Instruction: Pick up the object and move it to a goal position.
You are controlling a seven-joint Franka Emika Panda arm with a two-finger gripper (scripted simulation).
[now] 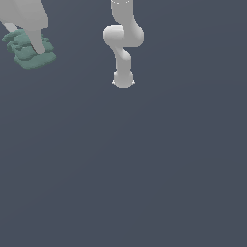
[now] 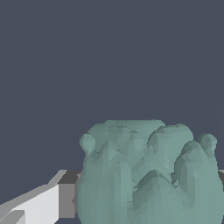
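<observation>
Flat slate-grey ground fills both views. We find the object (image 1: 30, 50), a knobbly teal-green lump, at about ten o'clock in the exterior view, near the edge. We note the gripper (image 1: 38, 47) over it, one pale finger (image 2: 41, 205) pressed to its side; its opening cannot be judged. We see the arm (image 1: 123, 41) at twelve o'clock.
</observation>
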